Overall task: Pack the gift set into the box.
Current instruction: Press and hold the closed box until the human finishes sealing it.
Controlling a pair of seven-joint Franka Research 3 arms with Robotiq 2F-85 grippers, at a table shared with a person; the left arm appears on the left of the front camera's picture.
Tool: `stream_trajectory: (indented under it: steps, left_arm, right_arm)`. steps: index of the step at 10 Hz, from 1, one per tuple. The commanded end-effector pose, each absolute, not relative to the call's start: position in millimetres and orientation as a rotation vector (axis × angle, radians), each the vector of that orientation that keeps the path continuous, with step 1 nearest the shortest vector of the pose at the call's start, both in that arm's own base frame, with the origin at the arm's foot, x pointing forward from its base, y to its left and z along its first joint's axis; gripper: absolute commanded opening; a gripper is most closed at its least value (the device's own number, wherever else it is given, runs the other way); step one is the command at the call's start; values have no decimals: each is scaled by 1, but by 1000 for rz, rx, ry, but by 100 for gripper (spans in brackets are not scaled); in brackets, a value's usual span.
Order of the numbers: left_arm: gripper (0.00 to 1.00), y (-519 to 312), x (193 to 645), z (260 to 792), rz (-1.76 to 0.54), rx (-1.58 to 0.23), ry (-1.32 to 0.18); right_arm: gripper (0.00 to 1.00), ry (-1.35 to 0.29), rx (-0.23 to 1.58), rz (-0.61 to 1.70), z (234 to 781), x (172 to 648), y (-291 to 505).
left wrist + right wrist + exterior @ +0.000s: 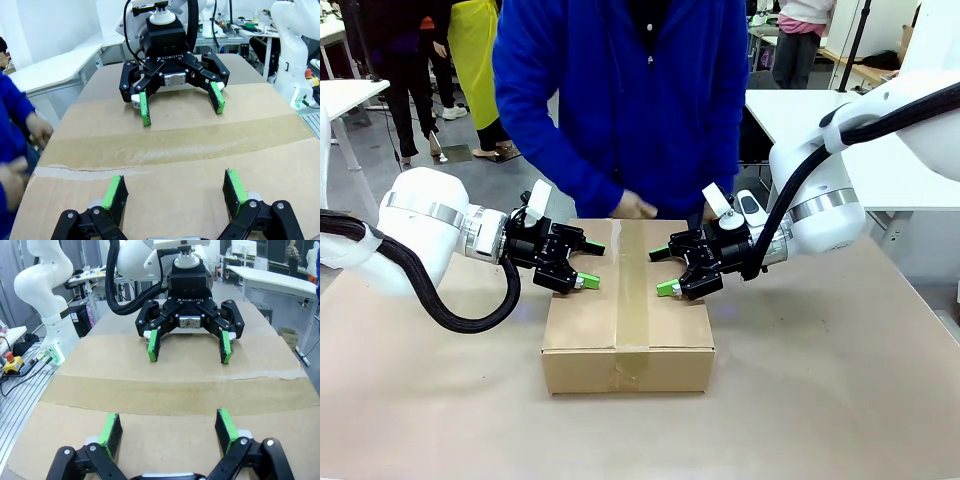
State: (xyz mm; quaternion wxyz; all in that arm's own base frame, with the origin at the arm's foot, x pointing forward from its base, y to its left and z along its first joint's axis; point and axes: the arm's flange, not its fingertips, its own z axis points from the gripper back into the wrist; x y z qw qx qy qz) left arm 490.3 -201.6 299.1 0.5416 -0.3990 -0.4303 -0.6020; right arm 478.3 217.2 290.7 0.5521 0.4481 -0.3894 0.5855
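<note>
Facing each other over a closed box [628, 330], both grippers have their green-padded fingers spread wide with nothing between them. The left gripper [590, 265] reaches in from the left side of the front view, its fingertips above the left half of the box top; the right gripper [663, 270] mirrors it from the right, above the right half. Whether the pads touch the cardboard cannot be told. The box stands on the table [820, 400], in the middle between the two white arms, its flaps shut and a strip of brown tape [632, 290] running along the centre seam and down the near side. In the left wrist view, the left gripper's own fingers [114, 192] rise from the bottom edge over the taped lid, with the right gripper opposite. At the far edge of the box a person in a blue top stands close, one hand [634, 207] at the lid's far rim.
</note>
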Motion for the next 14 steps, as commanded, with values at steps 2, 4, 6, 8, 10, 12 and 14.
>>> stream_trajectory:
  steps: [2, 4, 6, 8, 10, 12, 14]
  left_arm:
    - [100, -201, 489, 295, -1435, -942, -1019]
    - [100, -156, 485, 332, -1356, -1052, -1099]
    - [100, -44, 461, 361, -1205, -1106, -1304]
    - [100, 38, 426, 332, -1099, -1034, -1453]
    - [100, 21, 438, 360, -1115, -1063, -1388]
    - [100, 21, 438, 360, -1115, -1063, -1388]
    - [100, 21, 438, 360, -1115, -1063, -1388]
  right_arm:
    - [100, -951, 1050, 1393, 287, 478, 217]
    - [100, -1075, 1083, 1325, 329, 472, 166]
    - [100, -1182, 1026, 1160, 364, 442, 44]
    - [100, -1266, 873, 894, 339, 397, -54]
    - [100, -1236, 941, 1009, 356, 414, -28]
    - [100, -1236, 941, 1009, 356, 414, -28]
    - [100, -1236, 941, 1009, 356, 414, -28]
